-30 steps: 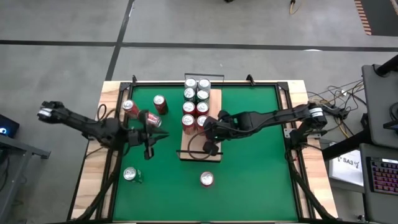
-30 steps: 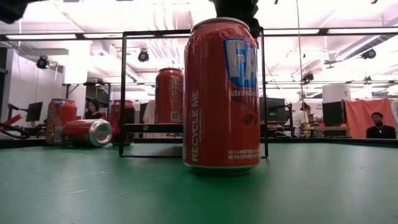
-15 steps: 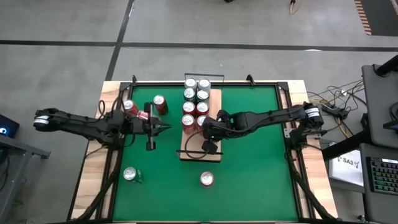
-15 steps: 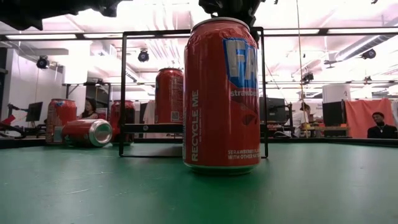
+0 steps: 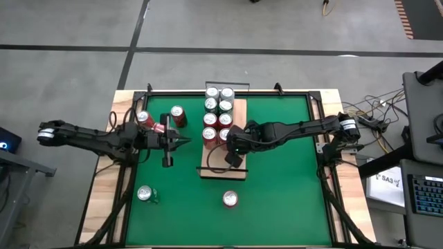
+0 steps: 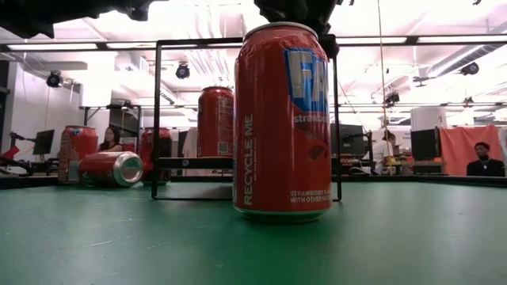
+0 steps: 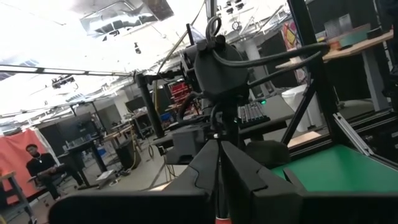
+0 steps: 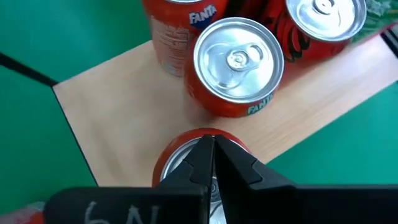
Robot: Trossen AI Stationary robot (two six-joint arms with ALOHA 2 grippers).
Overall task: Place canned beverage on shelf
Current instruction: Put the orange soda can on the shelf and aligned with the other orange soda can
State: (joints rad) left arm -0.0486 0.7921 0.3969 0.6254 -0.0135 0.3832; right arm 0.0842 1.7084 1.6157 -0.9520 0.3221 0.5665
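Fingers of my closed right gripper (image 8: 210, 163) are hiding a can (image 8: 177, 155) on the shelf (image 8: 118, 106); left gripper (image 5: 181, 141) is hovering shut.

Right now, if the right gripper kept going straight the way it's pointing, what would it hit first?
Probably the red can directly beneath the shut right gripper, standing on the shelf; the remaining gap is unclear.

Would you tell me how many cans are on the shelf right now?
9 cans, eight in four pairs along the shelf's far half; the last sits partly hidden under the right claw.
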